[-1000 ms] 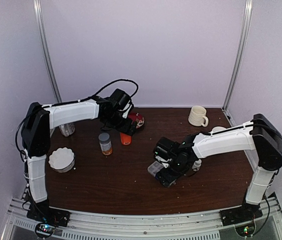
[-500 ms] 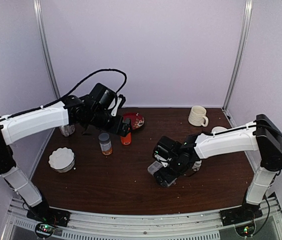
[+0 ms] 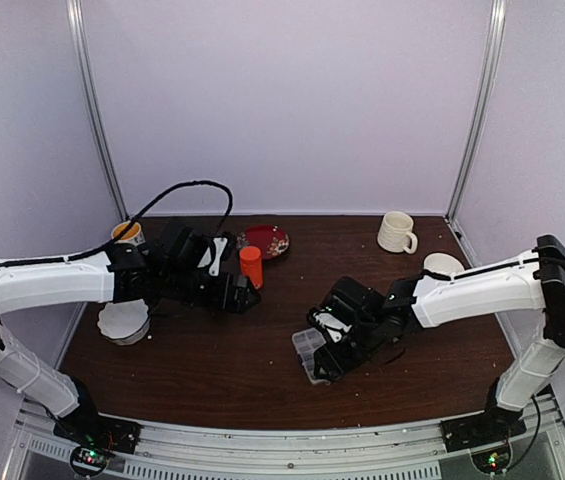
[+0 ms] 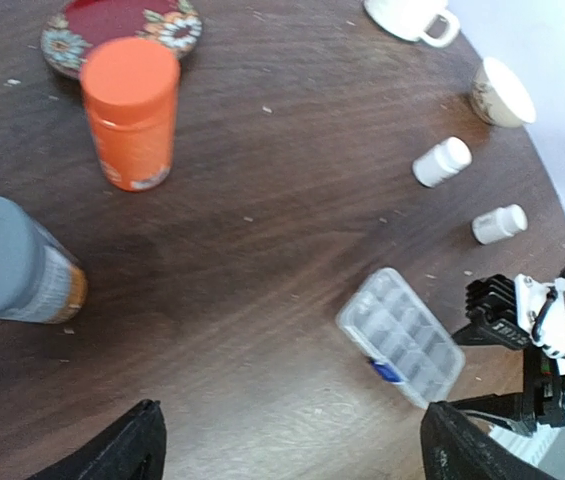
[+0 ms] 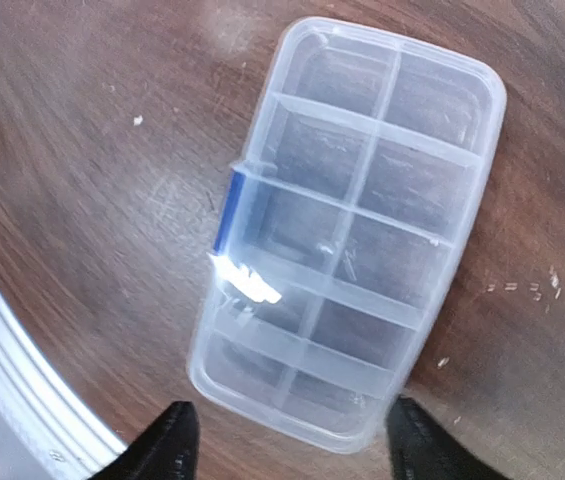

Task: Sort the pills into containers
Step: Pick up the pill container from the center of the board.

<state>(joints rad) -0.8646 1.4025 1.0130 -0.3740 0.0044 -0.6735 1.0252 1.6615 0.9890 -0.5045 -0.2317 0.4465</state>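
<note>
The clear organiser box [image 5: 347, 230] lies flat on the dark table, lid down, blue latch [image 5: 224, 212] on its left side. Its containers look empty. My right gripper [image 5: 287, 452] is open, its fingertips on either side of the box's near end, a gap showing at the left one. In the top view the box [image 3: 305, 346] sits just left of the right gripper [image 3: 324, 362]. Tiny whitish pills [image 5: 138, 120] lie scattered as specks on the wood. My left gripper [image 4: 287, 455] hangs open and empty over bare table, the box [image 4: 400, 336] ahead to its right.
An orange bottle [image 4: 130, 110] and a grey-capped bottle [image 4: 7, 262] stand left of centre, a red plate [image 4: 122, 25] behind them. Two small white bottles [image 4: 442, 161] lie toward the right. A mug [image 3: 397, 232], a small bowl [image 4: 502, 92] and a white fluted dish [image 3: 124, 320] stand around the edges.
My left arm has swung from the back by the red plate forward to the table's left-centre, now covering the grey-capped bottle from above. The right gripper and box have shifted slightly toward the front.
</note>
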